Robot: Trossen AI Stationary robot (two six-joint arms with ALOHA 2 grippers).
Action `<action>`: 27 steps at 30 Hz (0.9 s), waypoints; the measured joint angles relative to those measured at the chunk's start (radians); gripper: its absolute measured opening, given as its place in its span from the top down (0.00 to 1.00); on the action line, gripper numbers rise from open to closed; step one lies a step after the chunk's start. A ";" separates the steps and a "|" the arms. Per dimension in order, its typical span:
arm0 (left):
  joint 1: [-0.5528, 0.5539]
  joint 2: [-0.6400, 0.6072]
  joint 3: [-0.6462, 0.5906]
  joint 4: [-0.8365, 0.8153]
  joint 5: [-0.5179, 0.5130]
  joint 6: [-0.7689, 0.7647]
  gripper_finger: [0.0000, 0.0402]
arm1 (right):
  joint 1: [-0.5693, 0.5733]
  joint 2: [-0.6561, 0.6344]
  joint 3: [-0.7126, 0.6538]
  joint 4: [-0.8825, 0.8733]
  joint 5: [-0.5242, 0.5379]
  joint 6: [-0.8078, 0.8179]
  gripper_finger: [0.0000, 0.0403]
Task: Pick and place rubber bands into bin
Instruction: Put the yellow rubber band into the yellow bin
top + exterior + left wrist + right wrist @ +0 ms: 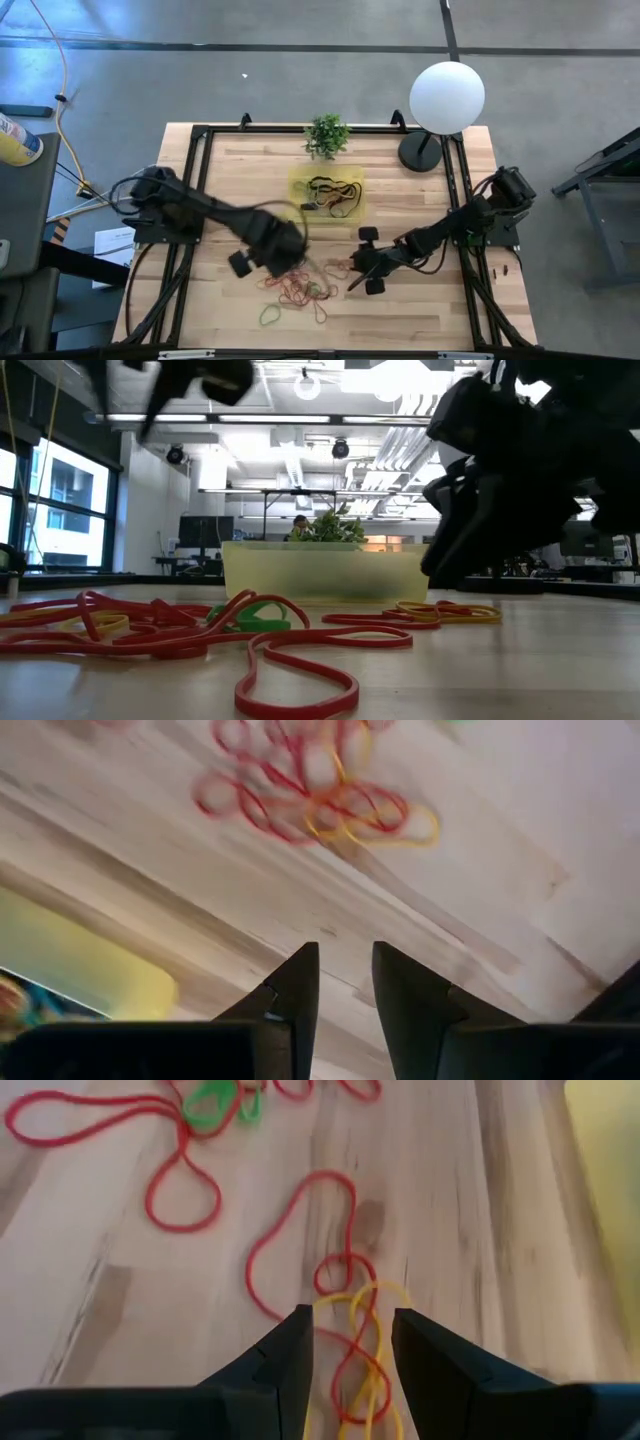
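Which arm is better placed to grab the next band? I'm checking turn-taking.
Probably right: the right gripper is open, with red and yellow rubber bands between its fingers. The left gripper holds nothing.

The bin (327, 192), holding several bands, is seen near table centre; loose rubber bands (300, 292) are scattered at its six o'clock.

Bright ceiling strip lights (300, 420) are flooding the room evenly, casting only soft shadows across the pale wooden table (420, 300). The dark left arm (255, 235) is smearing with motion blur from above, and its wrist view is streaking the tangled red and yellow rubber bands (310, 790).
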 joint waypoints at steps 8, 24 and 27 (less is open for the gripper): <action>-0.208 -0.214 -0.312 0.203 -0.218 -0.345 0.79 | -0.055 -0.004 0.000 0.015 -0.004 -0.049 0.68; -0.662 -0.410 -0.539 0.326 -0.853 -0.889 0.79 | -0.131 0.027 0.001 0.028 -0.125 -0.028 0.68; -0.700 -0.410 -0.539 0.335 -0.927 -0.922 0.79 | -0.131 0.066 0.001 0.029 -0.125 -0.010 0.68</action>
